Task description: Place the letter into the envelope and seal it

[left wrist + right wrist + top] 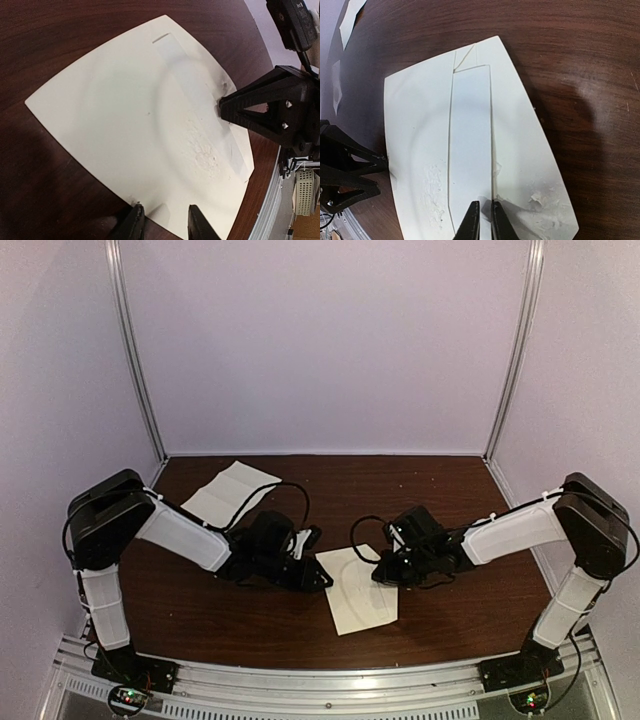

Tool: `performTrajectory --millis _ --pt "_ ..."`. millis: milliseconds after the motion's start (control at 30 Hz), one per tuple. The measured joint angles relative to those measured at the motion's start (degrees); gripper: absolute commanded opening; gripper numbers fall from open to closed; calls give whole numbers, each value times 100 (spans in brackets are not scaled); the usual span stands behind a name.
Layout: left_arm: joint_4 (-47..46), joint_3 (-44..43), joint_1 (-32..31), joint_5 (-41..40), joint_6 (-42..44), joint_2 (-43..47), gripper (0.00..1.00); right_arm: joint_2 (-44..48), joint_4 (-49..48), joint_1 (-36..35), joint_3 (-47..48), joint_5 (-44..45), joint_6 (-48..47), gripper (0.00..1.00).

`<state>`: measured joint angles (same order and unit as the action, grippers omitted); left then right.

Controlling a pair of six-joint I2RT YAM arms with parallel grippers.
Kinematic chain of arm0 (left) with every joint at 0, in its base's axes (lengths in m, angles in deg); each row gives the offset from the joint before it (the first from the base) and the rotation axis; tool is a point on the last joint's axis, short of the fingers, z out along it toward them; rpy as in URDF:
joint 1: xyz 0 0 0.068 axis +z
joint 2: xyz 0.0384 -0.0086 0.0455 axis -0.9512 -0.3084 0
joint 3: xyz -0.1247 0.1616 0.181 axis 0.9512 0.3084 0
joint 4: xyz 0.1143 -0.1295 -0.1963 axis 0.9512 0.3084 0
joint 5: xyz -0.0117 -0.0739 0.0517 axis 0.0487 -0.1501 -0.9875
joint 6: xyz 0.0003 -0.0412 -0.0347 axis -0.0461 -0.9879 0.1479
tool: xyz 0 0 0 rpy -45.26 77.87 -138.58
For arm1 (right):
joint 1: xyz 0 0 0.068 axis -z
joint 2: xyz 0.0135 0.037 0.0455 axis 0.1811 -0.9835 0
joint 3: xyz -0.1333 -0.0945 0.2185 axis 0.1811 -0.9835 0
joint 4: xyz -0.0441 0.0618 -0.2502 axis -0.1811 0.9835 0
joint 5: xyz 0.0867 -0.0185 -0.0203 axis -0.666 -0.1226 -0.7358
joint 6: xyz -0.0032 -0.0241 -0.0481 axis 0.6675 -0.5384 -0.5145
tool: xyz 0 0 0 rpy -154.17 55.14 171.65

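Top external view: one cream paper envelope [358, 598] lies flat mid-way along the wood-grain worktop [240, 625]. One white rectangular strip [470, 145] crosses it. The left end effector [165, 222] is spread astride its edge. The right end effector [484, 215] is slightly open at the strip. One creased sheet [228, 490] lies far left.

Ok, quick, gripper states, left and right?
Left gripper: open, astride the edge of the envelope.
Right gripper: slightly open at the white strip on the envelope.
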<state>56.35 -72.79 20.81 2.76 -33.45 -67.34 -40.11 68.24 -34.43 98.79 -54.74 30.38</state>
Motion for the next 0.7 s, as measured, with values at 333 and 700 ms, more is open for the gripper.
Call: performTrajectory --millis 333,700 --pt "0 -17 0 0 9 -22 30 -83 -125 0 0 -107 37 4" --pt "31 -85 0 2 44 -59 30 -142 -192 0 0 -227 37 2"
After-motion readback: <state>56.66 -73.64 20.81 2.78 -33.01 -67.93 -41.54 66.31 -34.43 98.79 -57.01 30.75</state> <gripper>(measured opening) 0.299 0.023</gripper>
